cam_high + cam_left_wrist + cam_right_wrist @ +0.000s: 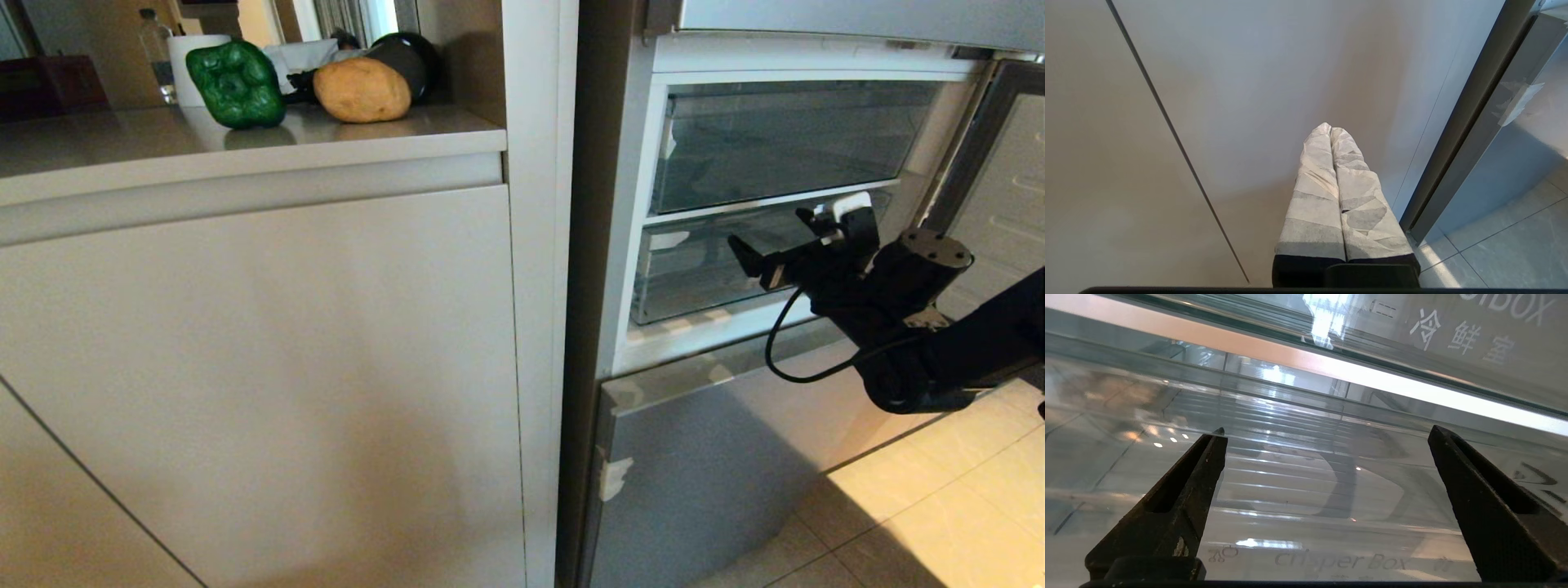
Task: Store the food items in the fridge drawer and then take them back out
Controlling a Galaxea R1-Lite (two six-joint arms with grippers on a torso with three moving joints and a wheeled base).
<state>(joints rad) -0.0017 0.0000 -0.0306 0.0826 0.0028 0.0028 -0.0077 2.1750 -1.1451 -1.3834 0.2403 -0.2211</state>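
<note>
Since the fridge (620, 204) is already standing open with the lower clear crisper drawer (694, 278) pushed in under the flat-fronted drawer above (784, 139), the step in hand looks like getting that bin pulled out. Nothing is stored yet. Both foods are way off on the left, up on the white counter surface (245, 147): the green bell pepper (237, 83) and the tan potato (362, 90) sit side by side, well apart from the fridge.

The right gripper (1327, 435) is right up at the drawer's curved front lip, fingers (1180, 498) spread wide, holding nothing. I'd say hook over that lip near its middle, not at a corner, so the bin slides on both rails evenly instead of jamming. Clear plastic is slick, so get a proper bite before pulling, and pull straight out.

The left gripper (1331, 130) is parked low by the cabinet front, its taped fingers (1314, 196) pressed together, empty.
</note>
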